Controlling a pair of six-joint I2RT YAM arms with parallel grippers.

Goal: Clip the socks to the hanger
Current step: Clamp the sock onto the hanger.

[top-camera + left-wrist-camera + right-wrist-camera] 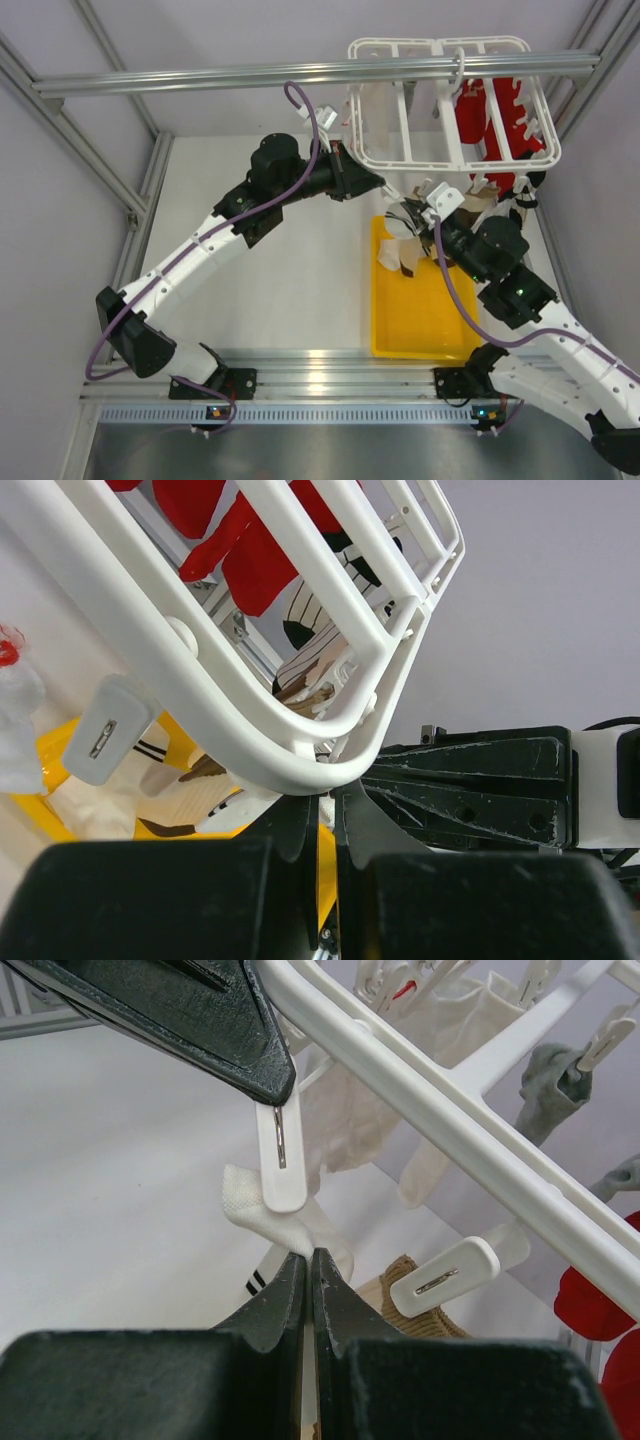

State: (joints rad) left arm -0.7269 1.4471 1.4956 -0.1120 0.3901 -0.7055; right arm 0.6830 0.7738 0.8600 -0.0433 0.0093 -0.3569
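The white hanger [420, 163] hangs from the crossbar at the back right. My left gripper [380, 184] is at its near-left corner, shut on the top of a small clip [281, 1160]; in the left wrist view the fingertips [327, 798] meet under the frame's corner [250, 730]. My right gripper [420, 215] is just below it, shut on a cream sock [255, 1205] with dark stripes. It holds the sock's edge against the bottom of that clip. More socks [395, 255] lie in the yellow tray.
The yellow tray [430, 320] sits under the hanger. A red garment [480, 120] and pale socks hang on the hanger's far side. Another clip [450, 1272] dangles to the right, over a brown ribbed sock [410, 1300]. An aluminium crossbar [250, 75] spans the back.
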